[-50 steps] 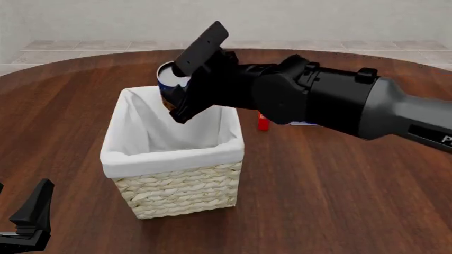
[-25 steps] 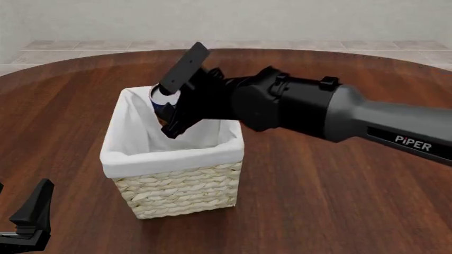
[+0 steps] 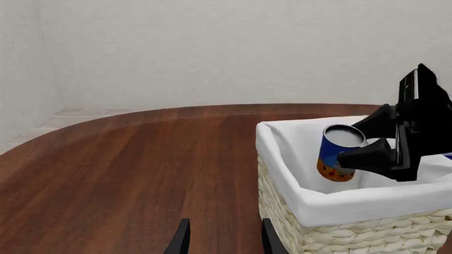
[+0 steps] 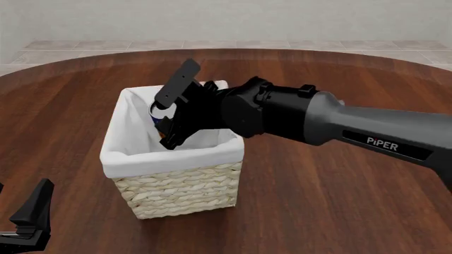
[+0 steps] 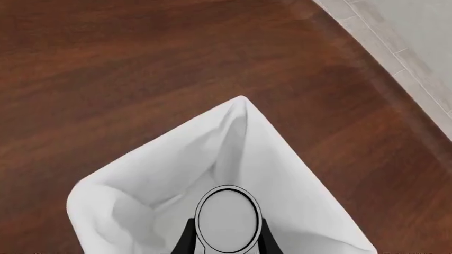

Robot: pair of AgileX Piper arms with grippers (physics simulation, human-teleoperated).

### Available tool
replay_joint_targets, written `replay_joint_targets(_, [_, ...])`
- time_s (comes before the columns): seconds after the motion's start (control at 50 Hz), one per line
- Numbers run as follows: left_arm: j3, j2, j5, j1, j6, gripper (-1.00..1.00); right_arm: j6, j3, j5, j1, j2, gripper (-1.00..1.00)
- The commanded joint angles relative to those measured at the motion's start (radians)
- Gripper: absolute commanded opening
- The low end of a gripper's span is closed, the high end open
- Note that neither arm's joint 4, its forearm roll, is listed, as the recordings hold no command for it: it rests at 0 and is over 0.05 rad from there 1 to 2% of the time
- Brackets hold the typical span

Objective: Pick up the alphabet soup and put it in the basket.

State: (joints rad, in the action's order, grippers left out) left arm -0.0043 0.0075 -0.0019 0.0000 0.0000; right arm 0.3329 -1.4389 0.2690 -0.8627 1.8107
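Note:
The alphabet soup (image 3: pixel 339 154), a small can with a blue and orange-red label and a silvery top (image 5: pixel 227 216), is tilted in my right gripper (image 4: pixel 164 120). The gripper is shut on it and holds it inside the mouth of the basket (image 4: pixel 169 156), just below rim level on the far side. In the front view much of the can (image 4: pixel 155 111) shows past the fingers. The basket is pale wicker (image 3: pixel 332 235) with a white cloth lining (image 5: pixel 240 137). My left gripper (image 3: pixel 224 242) is open and empty, low at the near left (image 4: pixel 32 214), apart from the basket.
The right arm (image 4: pixel 339 127) reaches across the round wooden table (image 4: pixel 339 211) from the right and hides what lies behind it. A tiled floor strip (image 4: pixel 233 45) and a pale wall lie beyond the table's far edge.
My right gripper has carried the can left and downward, from above the basket's far rim into its opening. The left arm has not moved.

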Motion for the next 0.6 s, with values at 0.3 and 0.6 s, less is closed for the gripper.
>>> replay_joint_targets(0.3, [0.000,0.000,0.000,0.000,0.000,1.00,-0.020,-0.020,0.006,0.010,0.026,-1.00])
replay_joint_targets(0.6, [0.000,0.000,0.000,0.000,0.000,1.00,-0.023,-0.018,0.003,0.010,0.026,1.00])
